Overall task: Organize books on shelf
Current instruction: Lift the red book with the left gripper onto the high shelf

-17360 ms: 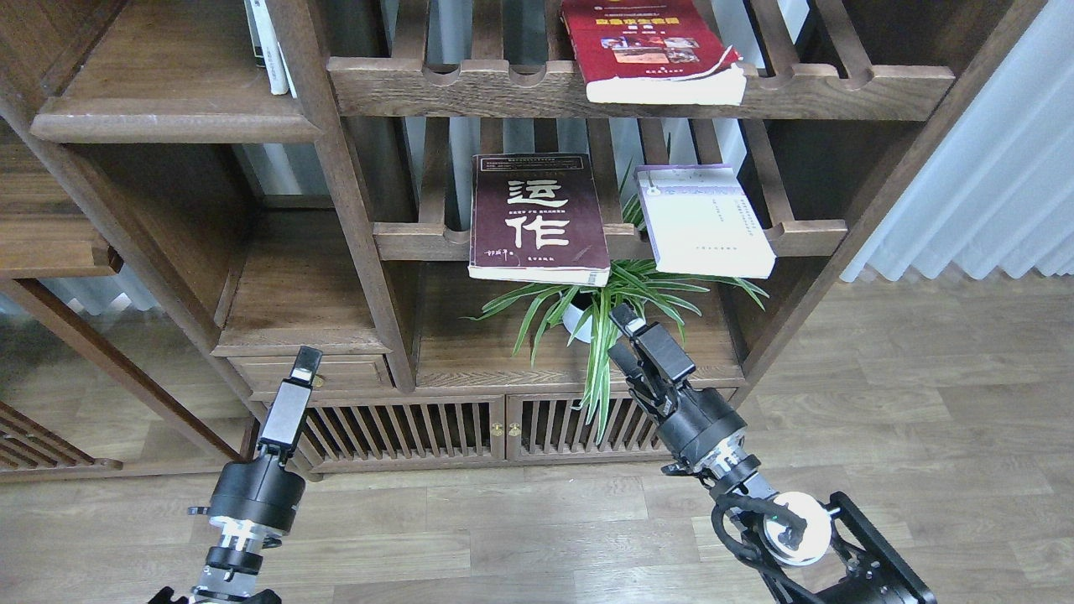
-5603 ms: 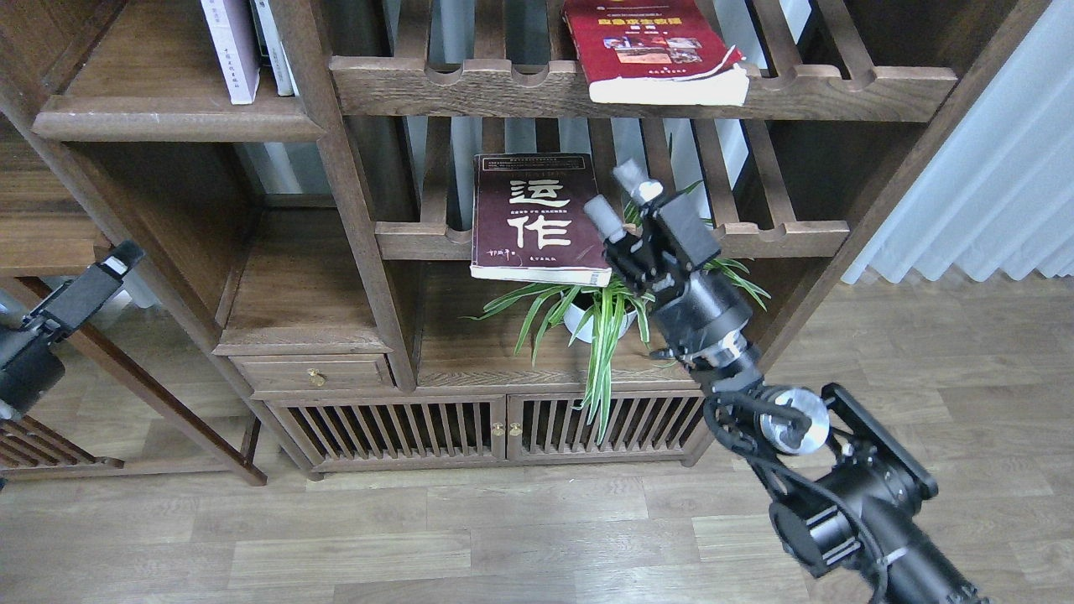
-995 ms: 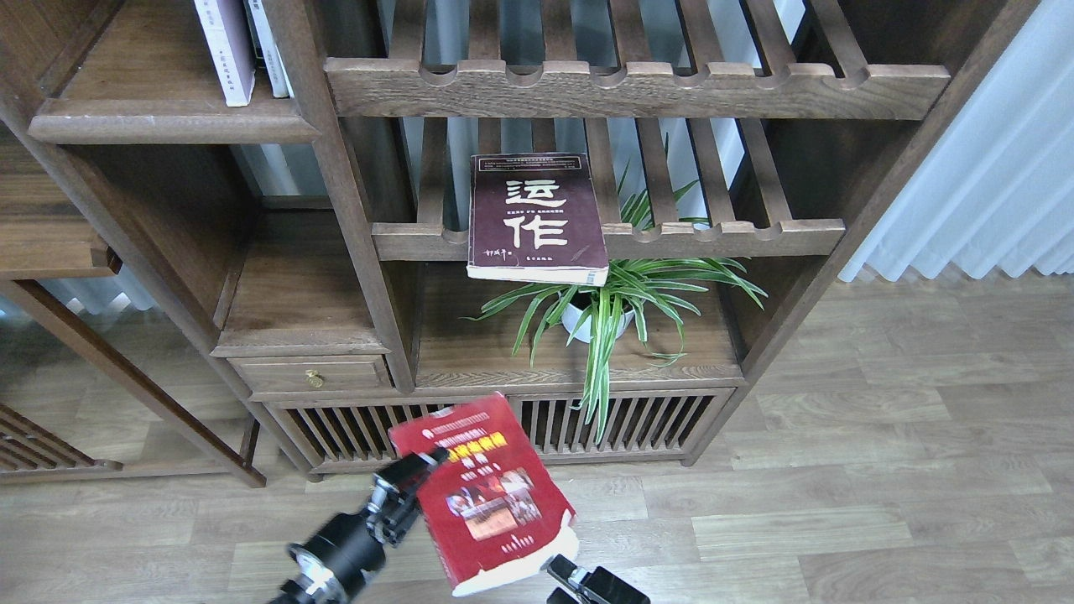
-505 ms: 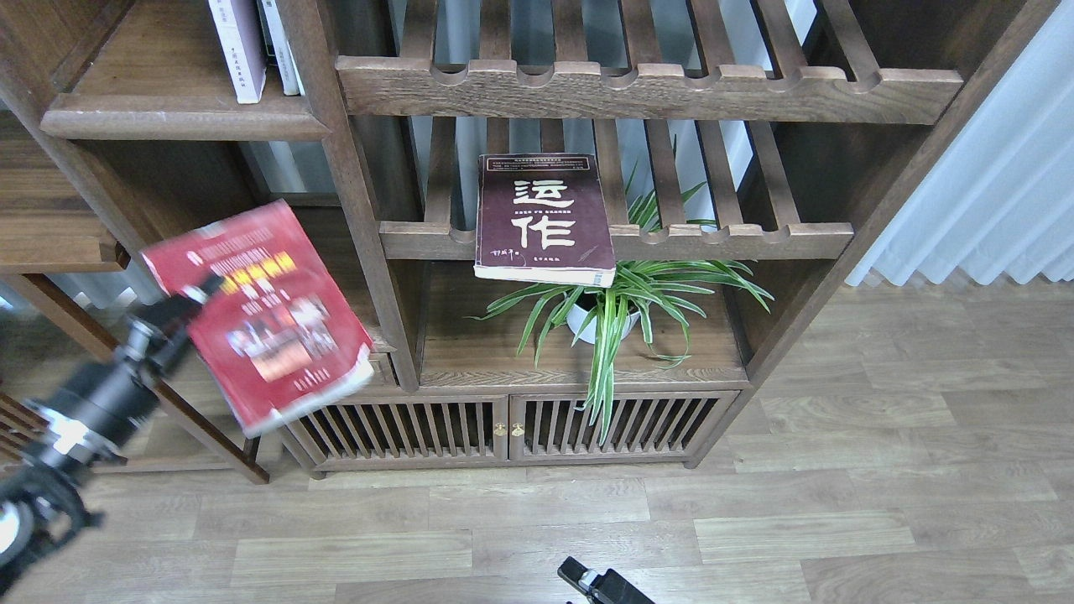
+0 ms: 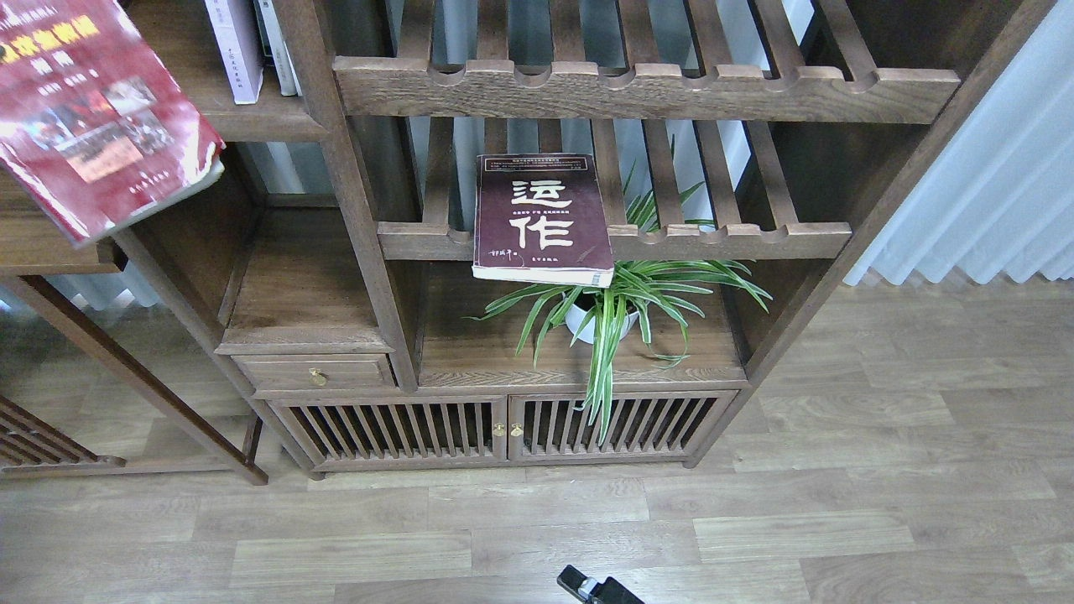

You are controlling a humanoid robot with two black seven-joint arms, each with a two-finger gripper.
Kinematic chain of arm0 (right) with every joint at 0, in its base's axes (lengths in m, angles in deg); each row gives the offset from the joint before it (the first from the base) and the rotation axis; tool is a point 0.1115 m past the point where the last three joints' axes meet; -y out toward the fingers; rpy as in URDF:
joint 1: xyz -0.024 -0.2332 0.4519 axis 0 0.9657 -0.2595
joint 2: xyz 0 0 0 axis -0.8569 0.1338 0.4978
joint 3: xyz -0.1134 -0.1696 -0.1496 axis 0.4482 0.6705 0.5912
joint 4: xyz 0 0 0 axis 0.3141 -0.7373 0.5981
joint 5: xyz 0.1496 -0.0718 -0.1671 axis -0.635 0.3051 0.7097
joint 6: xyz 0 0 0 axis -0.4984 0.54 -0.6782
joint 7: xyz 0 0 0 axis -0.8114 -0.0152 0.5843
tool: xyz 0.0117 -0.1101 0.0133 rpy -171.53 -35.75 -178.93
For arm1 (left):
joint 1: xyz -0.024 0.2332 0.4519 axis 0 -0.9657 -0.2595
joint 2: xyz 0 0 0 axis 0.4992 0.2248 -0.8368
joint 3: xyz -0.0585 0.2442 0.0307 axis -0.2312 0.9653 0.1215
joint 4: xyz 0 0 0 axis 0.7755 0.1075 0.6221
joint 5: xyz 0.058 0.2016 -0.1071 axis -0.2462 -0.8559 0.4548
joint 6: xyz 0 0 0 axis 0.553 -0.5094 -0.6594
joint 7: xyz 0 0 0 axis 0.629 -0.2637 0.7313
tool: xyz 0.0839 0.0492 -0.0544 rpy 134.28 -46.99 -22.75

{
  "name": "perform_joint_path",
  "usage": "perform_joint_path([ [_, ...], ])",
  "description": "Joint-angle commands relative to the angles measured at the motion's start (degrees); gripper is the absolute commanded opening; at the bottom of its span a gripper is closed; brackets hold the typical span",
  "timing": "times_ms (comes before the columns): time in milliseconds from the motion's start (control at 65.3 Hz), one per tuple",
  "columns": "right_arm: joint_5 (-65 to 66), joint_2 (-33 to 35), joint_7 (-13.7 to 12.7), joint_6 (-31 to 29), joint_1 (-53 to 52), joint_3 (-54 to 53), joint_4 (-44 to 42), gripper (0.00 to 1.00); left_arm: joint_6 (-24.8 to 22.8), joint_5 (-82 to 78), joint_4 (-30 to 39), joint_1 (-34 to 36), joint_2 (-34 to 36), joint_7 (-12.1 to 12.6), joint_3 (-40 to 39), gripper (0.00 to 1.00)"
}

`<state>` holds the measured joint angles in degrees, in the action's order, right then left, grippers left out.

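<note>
The bright red book hangs tilted in the air at the top left, in front of the left end of the solid dark-brown shelf. My left gripper is not visible; it is behind the book or out of frame. The pale white-lavender book stands upright on that shelf beside thin white-spined books. The dark maroon book lies flat on the middle slatted rack, overhanging its front rail. Only a small dark tip of my right gripper shows at the bottom edge.
Two slatted racks with notched front rails fill the middle bay. A potted green plant stands under the maroon book. Below are a small drawer and slatted cabinet doors. A pale curtain hangs at the right.
</note>
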<state>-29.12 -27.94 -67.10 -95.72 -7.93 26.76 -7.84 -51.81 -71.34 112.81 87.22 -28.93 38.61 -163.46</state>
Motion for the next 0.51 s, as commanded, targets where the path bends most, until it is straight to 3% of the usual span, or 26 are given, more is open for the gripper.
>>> perform_joint_path([
  [0,-0.07,-0.09,0.09,0.01,-0.07,-0.10,0.09,0.99,0.02,-5.16,-3.07,6.13,0.19,0.10,0.46,0.04],
  [230,-0.16,0.00,0.09,0.01,0.02,-0.10,0.09,0.99,0.02,-18.35,-11.68,19.94,0.28,0.72,4.58,0.05],
  [337,-0.16,0.00,0.09,0.01,0.02,-0.01,0.09,0.99,0.02,-24.06,-15.29,26.09,0.28,2.30,7.05,0.05],
  [352,-0.16,0.00,0.09,0.01,0.02,0.07,0.09,0.99,0.02,-25.89,-17.38,29.32,-0.33,3.43,8.53,0.05],
  [490,-0.16,0.09,0.09,0.01,0.02,0.16,0.09,0.99,0.02,-27.76,-20.47,34.27,-0.86,4.76,12.23,0.05],
])
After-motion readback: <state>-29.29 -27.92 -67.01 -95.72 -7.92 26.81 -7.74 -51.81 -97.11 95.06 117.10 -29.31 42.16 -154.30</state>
